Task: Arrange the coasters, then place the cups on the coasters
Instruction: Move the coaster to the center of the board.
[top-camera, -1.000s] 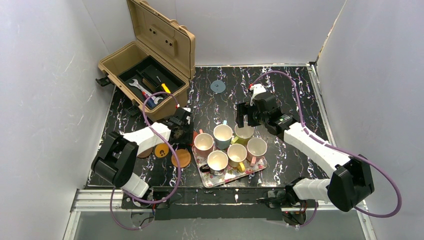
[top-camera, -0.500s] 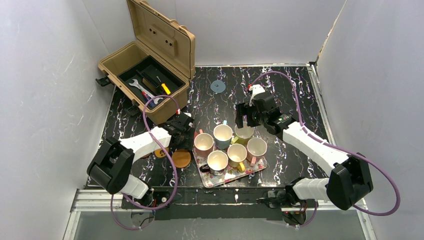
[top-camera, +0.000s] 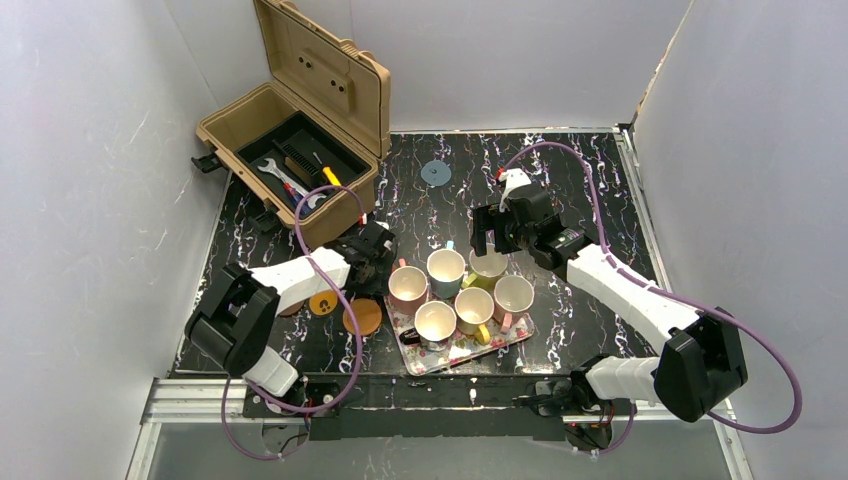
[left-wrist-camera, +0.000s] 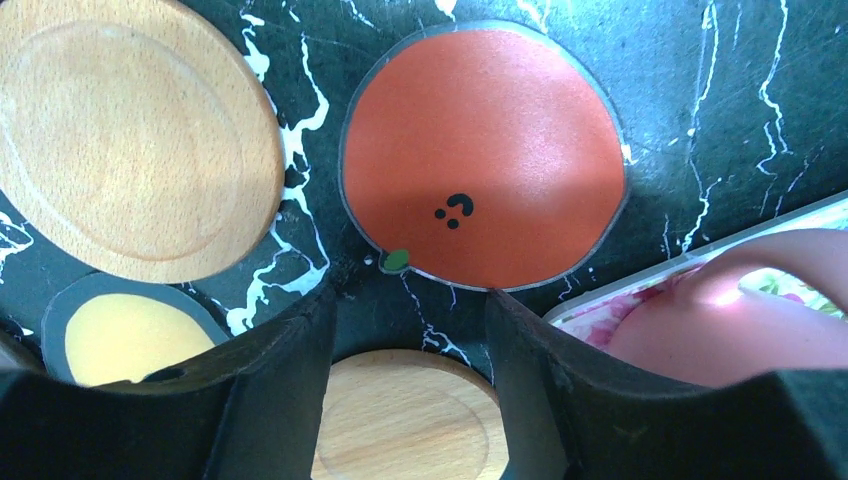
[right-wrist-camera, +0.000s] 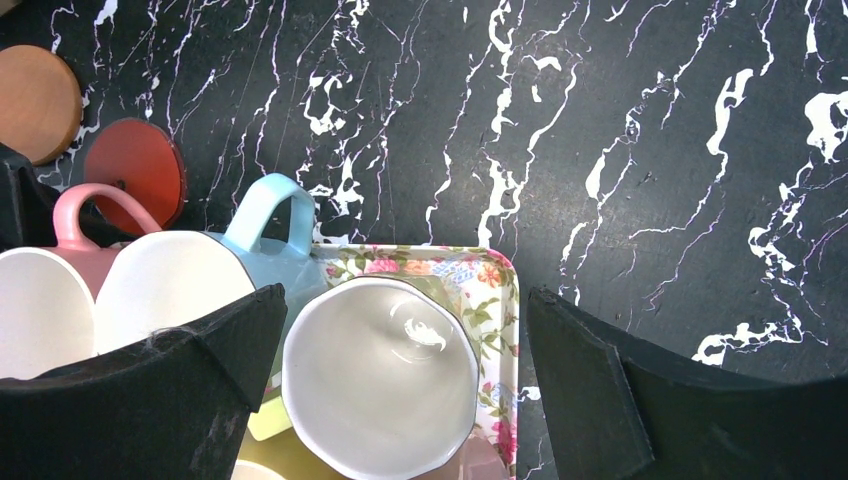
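Note:
Six cups stand together on the floral tray (top-camera: 522, 333). My left gripper (top-camera: 372, 250) (left-wrist-camera: 408, 300) hovers low over the table just left of the pink cup (top-camera: 407, 288) (left-wrist-camera: 740, 325), open, with nothing between its fingers. A red coaster (left-wrist-camera: 485, 155) lies just beyond its fingertips, wooden coasters (left-wrist-camera: 130, 140) (left-wrist-camera: 410, 420) to the left and below it, and a yellow-orange coaster (left-wrist-camera: 125, 340) at lower left. A blue-grey coaster (top-camera: 435, 172) lies alone at the back. My right gripper (top-camera: 485, 232) (right-wrist-camera: 405, 305) hangs wide open above the cream-inside cup (right-wrist-camera: 380, 385) at the tray's far corner.
An open tan toolbox (top-camera: 300, 130) with tools fills the back left corner. A wooden coaster (top-camera: 362, 317) and the yellow-orange coaster (top-camera: 322, 302) lie left of the tray. The blue cup (right-wrist-camera: 270, 225) stands next to the one under my right gripper.
My left gripper has shifted slightly right, toward the pink cup, with its jaws wavering a little. The right arm has stayed still.

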